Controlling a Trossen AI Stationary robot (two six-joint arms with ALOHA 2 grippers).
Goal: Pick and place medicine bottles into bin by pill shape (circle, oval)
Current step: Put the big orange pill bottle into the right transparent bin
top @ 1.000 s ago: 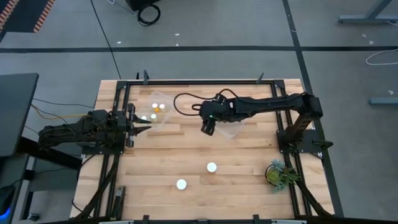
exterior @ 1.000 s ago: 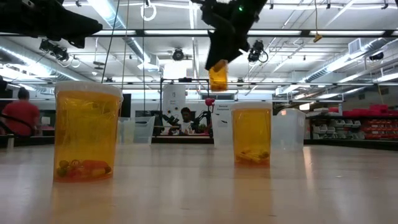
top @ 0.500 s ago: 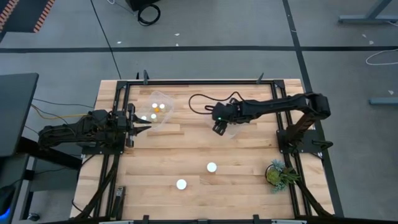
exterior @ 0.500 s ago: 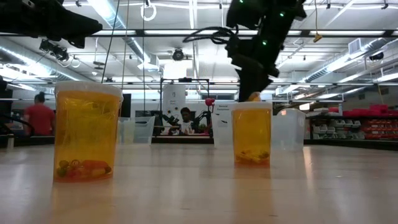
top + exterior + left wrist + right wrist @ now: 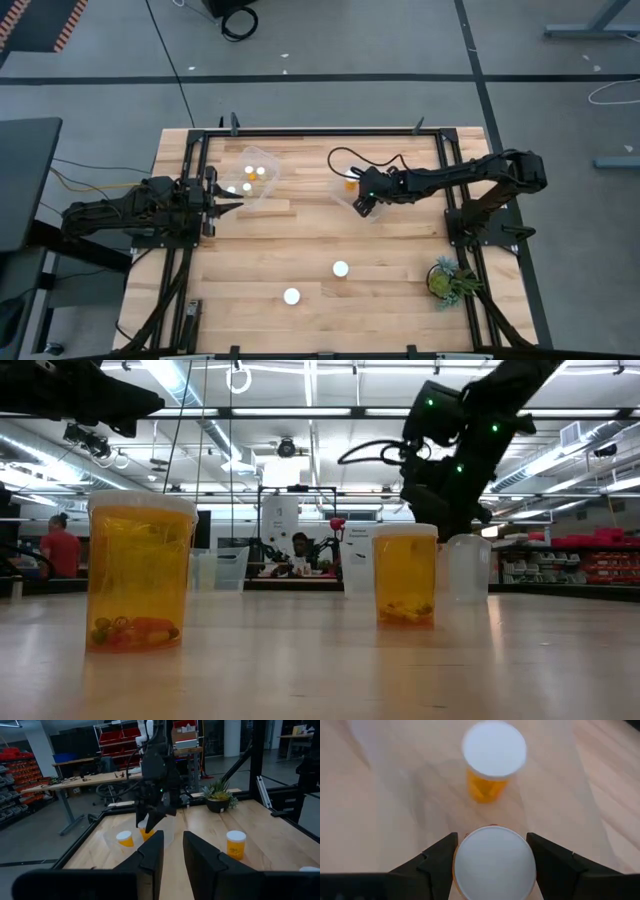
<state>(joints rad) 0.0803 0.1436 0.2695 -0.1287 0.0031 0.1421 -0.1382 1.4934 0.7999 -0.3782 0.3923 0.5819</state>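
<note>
Two medicine bottles wait on the near part of the table (image 5: 400, 300), well apart from both bins: one bottle (image 5: 291, 296) close to the front and the other bottle (image 5: 341, 268) a little farther back. We think these two are left to sort. Each is see-through orange with a round white cap, and in the low view we see small pills lying at the bottom of each. Farther back, the right gripper (image 5: 362, 205) is over the right bin (image 5: 387, 205), a clear plastic tub. Its fingers pinch the held bottle (image 5: 495, 862) by the sides, and we look straight down on its wide white cap. One sorted bottle (image 5: 494, 757) stands in that tub just beyond it. We think the job is more than half done, and the held bottle looks ready to be let go. Off to the other side, the left gripper (image 5: 228, 207) waits just beside the left bin (image 5: 252, 150), its fingers a little apart with nothing between them. A few white caps show inside that tub.
</note>
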